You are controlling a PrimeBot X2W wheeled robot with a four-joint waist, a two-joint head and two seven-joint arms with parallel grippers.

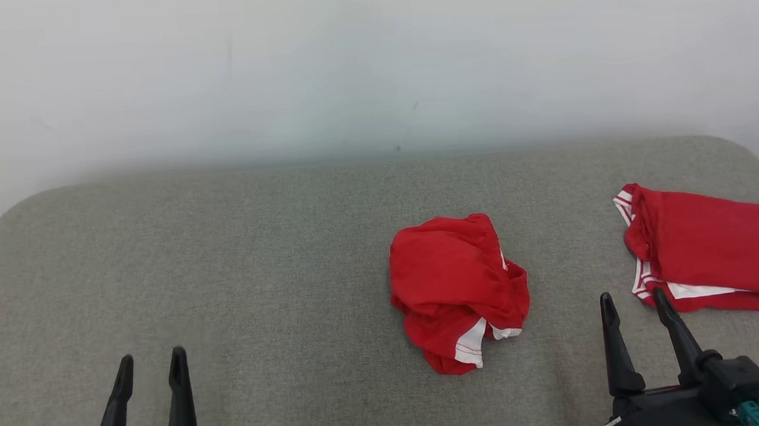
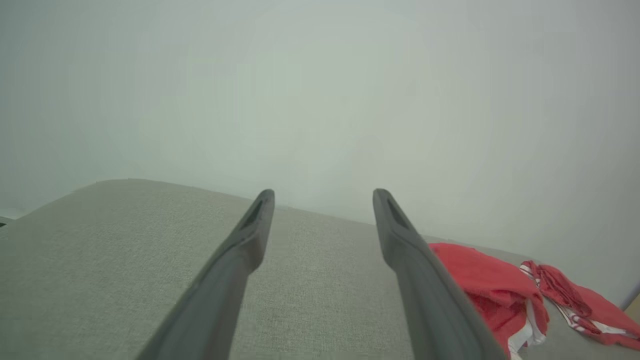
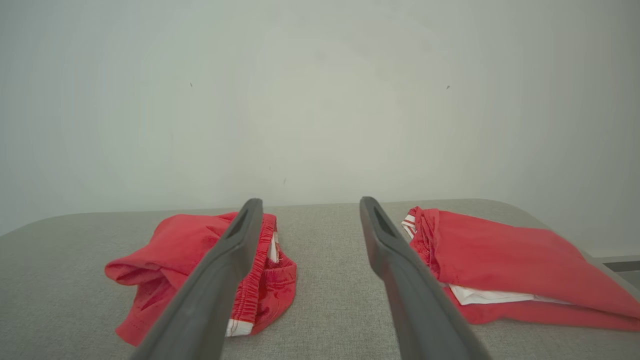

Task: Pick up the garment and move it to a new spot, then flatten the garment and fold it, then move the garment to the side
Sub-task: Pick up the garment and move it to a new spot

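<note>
The crumpled red shorts are lying in a heap on the grey cloth-covered tabletop, a little right of its middle, with their long axis running roughly from the far edge toward the robot and the white-trimmed hem pointing at the near side. The right pincer is hovering with its jaws spread wide and nothing between them, and the heap is sitting near it, ahead and to its left. The left pincer, equally released and empty, is waiting well apart on the other side. Judging by this, the right arm is looking the nearer for the pick-up, reaching leftward. A folded red garment is resting just beside the right pincer's fingertips.
</note>
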